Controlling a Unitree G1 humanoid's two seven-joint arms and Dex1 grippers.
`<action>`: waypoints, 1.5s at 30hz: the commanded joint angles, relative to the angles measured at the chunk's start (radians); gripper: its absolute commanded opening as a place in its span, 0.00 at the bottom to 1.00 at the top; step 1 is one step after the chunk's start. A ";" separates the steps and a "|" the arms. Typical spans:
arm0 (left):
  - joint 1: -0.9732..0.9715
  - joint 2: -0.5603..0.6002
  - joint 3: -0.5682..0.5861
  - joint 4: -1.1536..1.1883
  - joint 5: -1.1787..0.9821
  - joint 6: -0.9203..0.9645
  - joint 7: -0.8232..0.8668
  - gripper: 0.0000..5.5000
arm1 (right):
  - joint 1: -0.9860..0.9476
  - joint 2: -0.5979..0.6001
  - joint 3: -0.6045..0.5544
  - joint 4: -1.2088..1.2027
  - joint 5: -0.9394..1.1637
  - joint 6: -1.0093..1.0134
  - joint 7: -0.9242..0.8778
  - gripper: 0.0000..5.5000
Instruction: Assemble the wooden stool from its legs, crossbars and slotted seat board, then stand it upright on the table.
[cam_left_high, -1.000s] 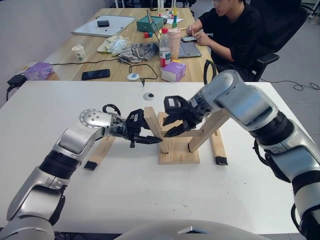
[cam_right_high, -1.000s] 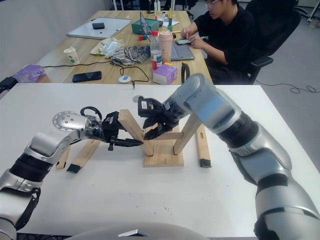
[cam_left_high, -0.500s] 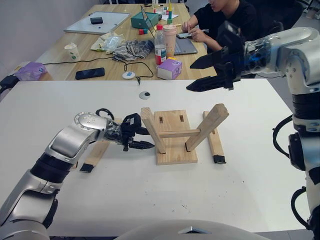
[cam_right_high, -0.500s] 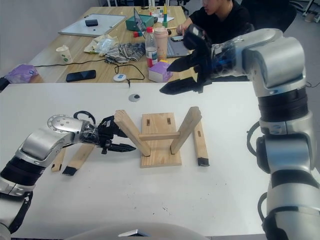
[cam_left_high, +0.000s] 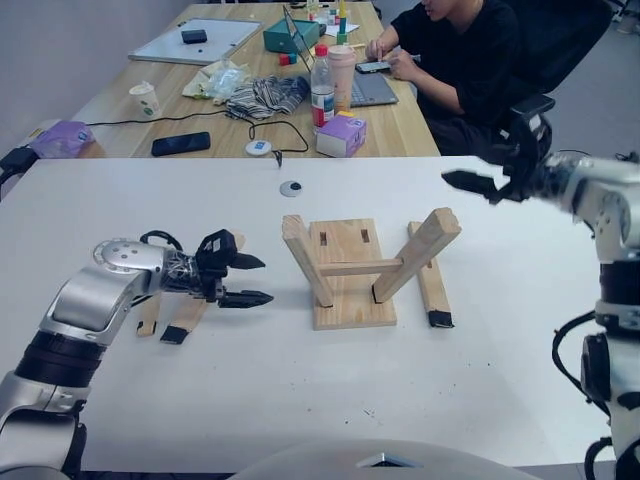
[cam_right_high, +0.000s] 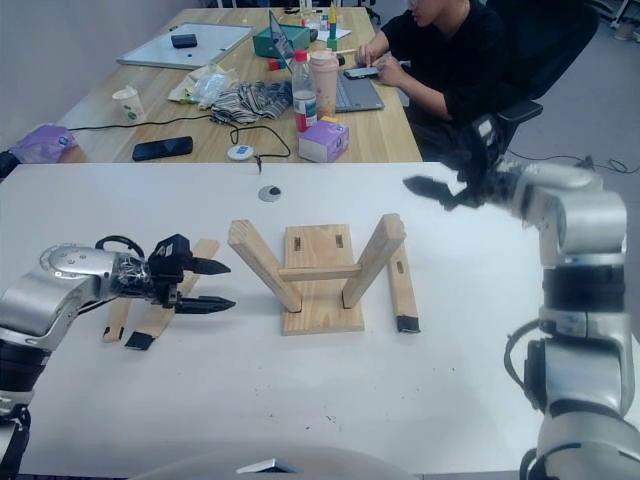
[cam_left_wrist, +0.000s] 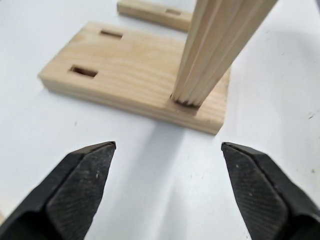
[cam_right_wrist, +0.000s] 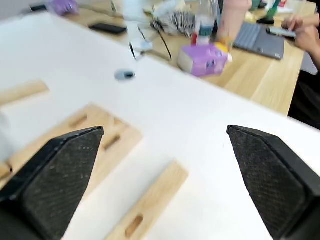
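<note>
End effectors, both spread wide and empty: left end effector (cam_left_high: 264, 281) low over the white worktop (cam_left_high: 330, 400), just left of the slotted seat board (cam_left_high: 345, 240); right end effector (cam_left_high: 470, 186) raised over the worktop's far right. Board lies flat, left leg (cam_left_high: 305, 258) and right leg (cam_left_high: 415, 255) slanting upward, joined by a crossbar (cam_left_high: 350, 267). Loose leg (cam_left_high: 432, 290) lies beside the board's right edge.

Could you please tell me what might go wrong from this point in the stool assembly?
The two fitted legs lean outward from the seat board, joined by one crossbar; a bump while adding another could unseat them. The open left hand hovers beside the loose pieces; a careless sweep may push them away.
</note>
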 joint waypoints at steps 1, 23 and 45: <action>-0.034 -0.059 0.002 0.175 0.093 0.001 0.127 0.71 | 0.230 -0.139 0.081 -0.063 -0.097 -0.205 0.095 0.83; -0.117 -0.368 0.193 0.461 0.141 -0.218 0.427 0.72 | 0.620 0.305 0.147 -0.450 0.107 -0.154 -0.261 0.69; -0.239 -0.327 0.242 0.521 0.163 -0.232 0.407 0.72 | 0.470 0.265 0.113 0.014 0.122 -0.471 0.112 0.19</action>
